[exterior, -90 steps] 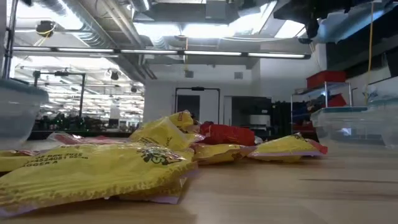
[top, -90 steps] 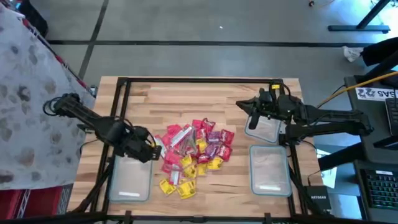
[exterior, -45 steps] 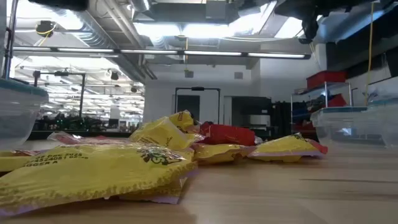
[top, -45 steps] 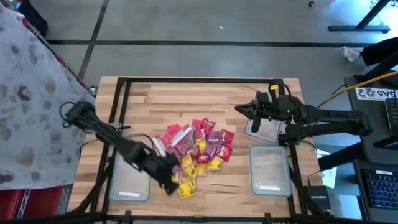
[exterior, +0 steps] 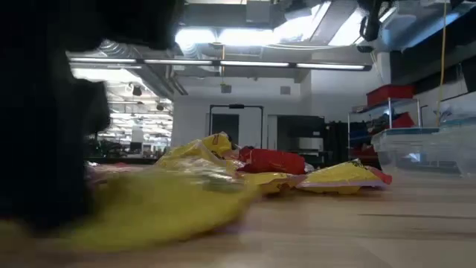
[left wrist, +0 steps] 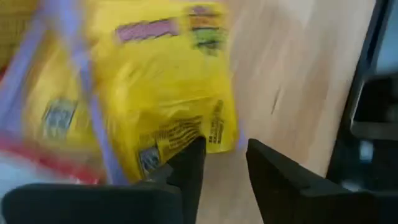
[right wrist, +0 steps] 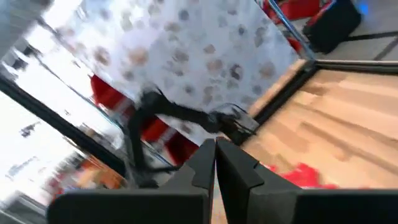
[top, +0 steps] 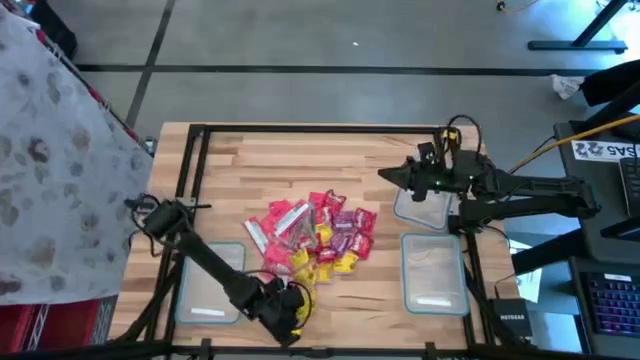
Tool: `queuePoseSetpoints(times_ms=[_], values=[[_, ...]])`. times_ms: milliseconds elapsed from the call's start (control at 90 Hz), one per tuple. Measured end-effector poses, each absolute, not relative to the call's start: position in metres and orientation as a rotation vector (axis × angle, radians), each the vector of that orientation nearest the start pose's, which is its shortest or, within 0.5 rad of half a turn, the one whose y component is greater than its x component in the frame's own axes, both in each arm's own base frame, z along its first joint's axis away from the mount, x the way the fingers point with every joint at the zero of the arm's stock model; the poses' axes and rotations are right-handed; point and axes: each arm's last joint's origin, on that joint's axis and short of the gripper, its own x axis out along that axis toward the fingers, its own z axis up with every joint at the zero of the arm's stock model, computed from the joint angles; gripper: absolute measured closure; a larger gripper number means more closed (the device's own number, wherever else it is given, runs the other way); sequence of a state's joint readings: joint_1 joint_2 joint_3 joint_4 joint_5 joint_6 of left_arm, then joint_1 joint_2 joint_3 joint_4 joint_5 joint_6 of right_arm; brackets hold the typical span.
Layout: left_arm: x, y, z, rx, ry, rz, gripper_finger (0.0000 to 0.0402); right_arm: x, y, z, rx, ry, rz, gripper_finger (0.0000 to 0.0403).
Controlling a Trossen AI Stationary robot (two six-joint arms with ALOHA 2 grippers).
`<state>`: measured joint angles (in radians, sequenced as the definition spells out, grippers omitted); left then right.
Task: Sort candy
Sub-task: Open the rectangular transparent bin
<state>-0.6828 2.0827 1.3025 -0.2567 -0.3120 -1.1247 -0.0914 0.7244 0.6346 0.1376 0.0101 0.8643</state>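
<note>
Yellow candy (left wrist: 168,93) at the pile's seven o'clock; my left gripper (left wrist: 225,163) released there, right gripper (right wrist: 216,163) clenched.

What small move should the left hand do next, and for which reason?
Probably lower a little and close on the yellow candy. The left hand is open at the near edge of the candy pile, with that yellow piece just ahead of its fingers and not yet gripped. The right hand waits, shut, above a clear container.

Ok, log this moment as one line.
left gripper: open, at yellow candy, pile's near edge | right gripper: shut, above far-right container | near containers: no candy visible
</note>
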Motion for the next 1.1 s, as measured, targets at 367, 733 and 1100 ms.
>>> queuePoseSetpoints(times_ms=[367,733,1100], values=[[0.333,-0.244,0.1,-0.146,0.864,0.256,0.0345,0.167,-0.015,0.326,0.995,-0.143,-0.038,0.0402],[0.355,-0.179,0.08,-0.124,0.779,0.402,0.0347,0.167,-0.012,0.326,1.061,-0.088,0.06,0.0402],[0.377,-0.098,0.07,-0.218,0.688,0.579,0.0348,0.168,-0.003,0.325,1.065,-0.06,0.074,0.0402]])
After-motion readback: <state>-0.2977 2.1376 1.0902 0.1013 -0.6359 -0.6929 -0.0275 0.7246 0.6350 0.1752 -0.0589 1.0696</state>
